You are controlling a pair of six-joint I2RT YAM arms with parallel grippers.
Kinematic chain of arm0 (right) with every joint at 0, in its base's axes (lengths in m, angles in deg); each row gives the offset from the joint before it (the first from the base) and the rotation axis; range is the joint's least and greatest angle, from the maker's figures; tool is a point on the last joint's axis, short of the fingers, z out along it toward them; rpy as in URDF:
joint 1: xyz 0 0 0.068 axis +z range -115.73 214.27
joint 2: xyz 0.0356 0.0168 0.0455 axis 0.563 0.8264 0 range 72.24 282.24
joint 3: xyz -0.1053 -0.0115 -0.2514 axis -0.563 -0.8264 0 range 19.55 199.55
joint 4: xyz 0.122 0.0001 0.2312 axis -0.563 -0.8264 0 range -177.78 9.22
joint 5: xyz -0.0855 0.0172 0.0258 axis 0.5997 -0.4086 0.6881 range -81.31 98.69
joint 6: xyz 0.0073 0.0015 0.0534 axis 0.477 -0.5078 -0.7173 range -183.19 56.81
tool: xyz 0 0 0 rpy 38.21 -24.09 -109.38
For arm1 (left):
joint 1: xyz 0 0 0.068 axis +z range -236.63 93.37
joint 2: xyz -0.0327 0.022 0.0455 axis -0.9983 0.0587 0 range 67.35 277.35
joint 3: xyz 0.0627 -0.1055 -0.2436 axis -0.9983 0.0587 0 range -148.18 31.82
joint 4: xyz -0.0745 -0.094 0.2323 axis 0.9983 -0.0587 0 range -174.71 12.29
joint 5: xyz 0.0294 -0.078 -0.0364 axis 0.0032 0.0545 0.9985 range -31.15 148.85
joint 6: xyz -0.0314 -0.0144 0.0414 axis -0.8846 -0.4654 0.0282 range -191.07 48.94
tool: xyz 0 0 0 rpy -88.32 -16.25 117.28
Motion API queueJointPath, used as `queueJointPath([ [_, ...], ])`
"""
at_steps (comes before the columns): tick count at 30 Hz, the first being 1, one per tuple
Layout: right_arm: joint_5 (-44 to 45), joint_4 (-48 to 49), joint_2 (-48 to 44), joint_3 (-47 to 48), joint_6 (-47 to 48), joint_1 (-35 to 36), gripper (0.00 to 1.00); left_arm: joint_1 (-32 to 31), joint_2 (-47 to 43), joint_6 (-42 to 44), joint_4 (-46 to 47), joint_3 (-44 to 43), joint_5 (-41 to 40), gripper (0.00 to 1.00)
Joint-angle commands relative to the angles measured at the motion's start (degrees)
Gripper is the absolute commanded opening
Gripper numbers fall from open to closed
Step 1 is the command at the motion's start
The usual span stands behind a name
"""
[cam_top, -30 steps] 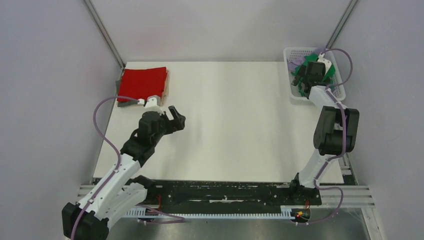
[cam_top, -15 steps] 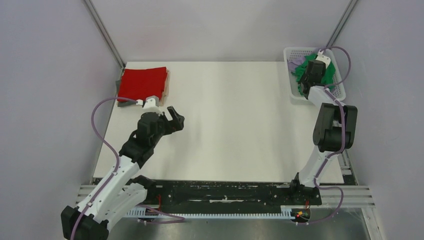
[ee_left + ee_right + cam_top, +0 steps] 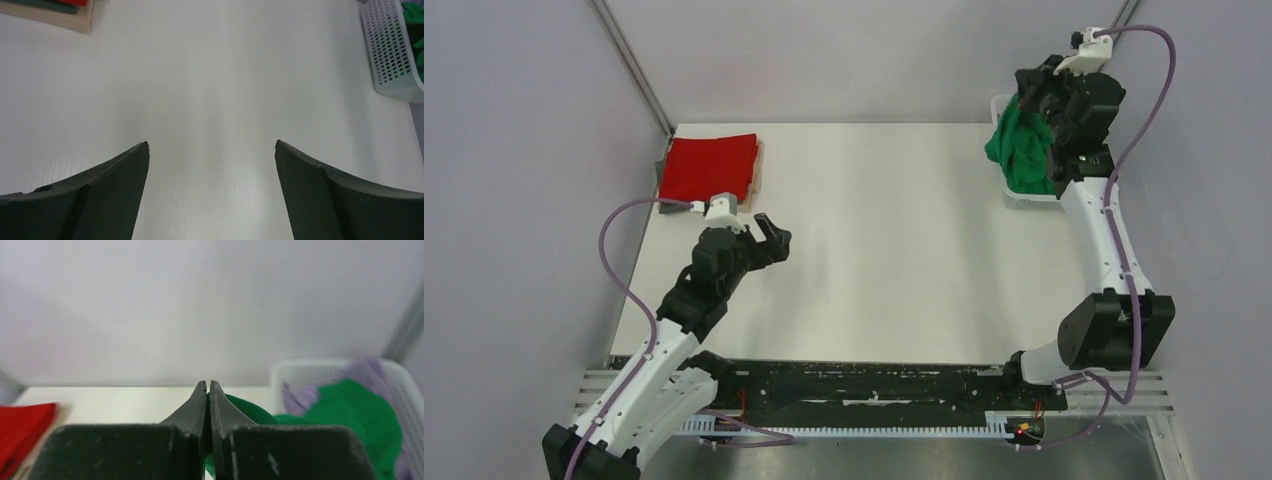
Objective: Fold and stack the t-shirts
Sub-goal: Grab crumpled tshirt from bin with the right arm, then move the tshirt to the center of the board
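My right gripper (image 3: 1031, 92) (image 3: 207, 385) is raised high over the table's far right corner, shut on a bright green t-shirt (image 3: 1022, 152) (image 3: 350, 412) that hangs bunched from its jaws above the white mesh basket (image 3: 300, 371). A lavender t-shirt (image 3: 364, 372) lies in the basket behind it. A folded red t-shirt (image 3: 709, 165) tops a small stack at the far left, with tan cloth (image 3: 55, 16) showing under it. Just in front of that stack, my left gripper (image 3: 776, 232) (image 3: 211, 144) hovers wide open and empty over bare table.
The white table (image 3: 884, 240) lies between the stack and the basket (image 3: 390, 55). Grey walls and slanted metal posts (image 3: 634, 70) close in the back and sides. A black rail (image 3: 874, 385) runs along the near edge.
My right gripper has shut on the green t-shirt inside the basket and lifted it up, the arm stretching tall. The left arm has barely shifted.
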Motion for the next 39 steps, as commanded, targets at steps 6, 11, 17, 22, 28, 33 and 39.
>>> queueJointPath([
  [6,-23.7,8.74,-7.7,6.72,-4.82,19.62,0.0,-0.08,-2.73,-1.91,0.09,0.42,0.13,1.0],
  [11,-36.09,12.38,-3.55,12.7,-11.45,25.94,0.0,-0.08,-4.26,-2.7,-1.22,0.33,-0.91,1.0],
  [17,-43.4,19.35,-0.79,14.54,-20.24,26.3,0.0,-0.08,-5.92,-4.48,-3.77,-0.27,-5.0,1.0],
  [22,-44.01,31.33,0.45,14.2,-30.53,26.47,0.0,-0.14,-6.65,-5.65,-4.68,-0.74,-5.32,1.0],
  [28,-47.79,37.65,5.05,18.41,-38.71,28.87,0.0,-0.09,-8.51,-6.81,-7.74,-1.25,-6.89,1.0],
  [33,-47.24,38.38,4.27,17.02,-39.37,28.87,0.0,-0.07,-9.09,-7.13,-7.34,-1.25,-6.42,1.0],
  [39,-40.14,10.49,-1.43,12.91,-18.49,28.26,0.0,-0.1,-5.3,-8.57,-7.21,-1.01,-4.7,1.0],
])
